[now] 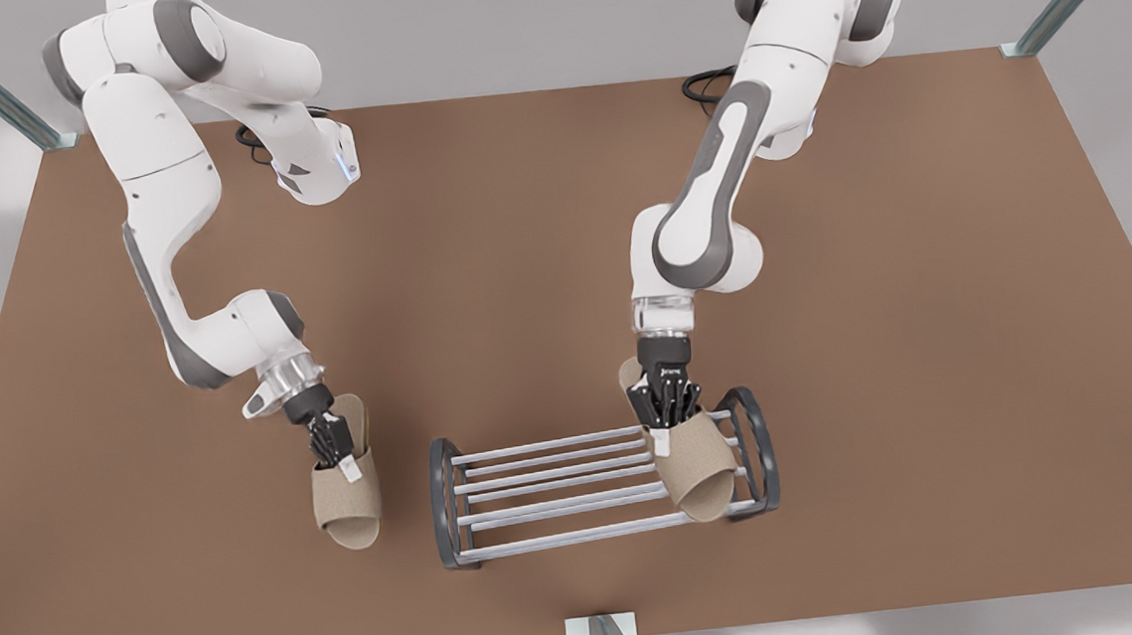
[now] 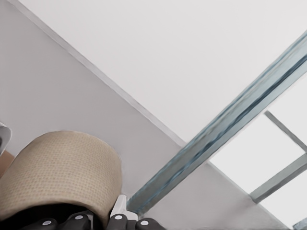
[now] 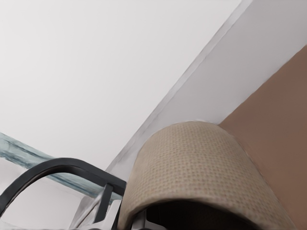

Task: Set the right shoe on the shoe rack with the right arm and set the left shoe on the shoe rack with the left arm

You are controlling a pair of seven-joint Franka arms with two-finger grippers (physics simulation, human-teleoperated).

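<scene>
Two tan open-toe slippers are in the grippers. At the front view's left, my left gripper (image 1: 342, 458) is shut on the strap of the left shoe (image 1: 347, 497), which hangs tilted over the brown table beside the shoe rack (image 1: 545, 448). The left wrist view has that strap (image 2: 62, 172) against a white fingertip (image 2: 120, 207). At the front view's right, my right gripper (image 1: 668, 422) is shut on the right shoe (image 1: 704, 467), which lies over the rack's bars near its right end frame (image 1: 759, 443). I cannot tell whether it rests on them. The right wrist view has that strap (image 3: 201, 167) beside the dark arch (image 3: 57, 167).
The brown table (image 1: 926, 332) spreads wide around the rack. Metal posts stand at its back corners (image 1: 1016, 49) and at the middle of its front edge (image 1: 603, 634). The rack's left half carries nothing.
</scene>
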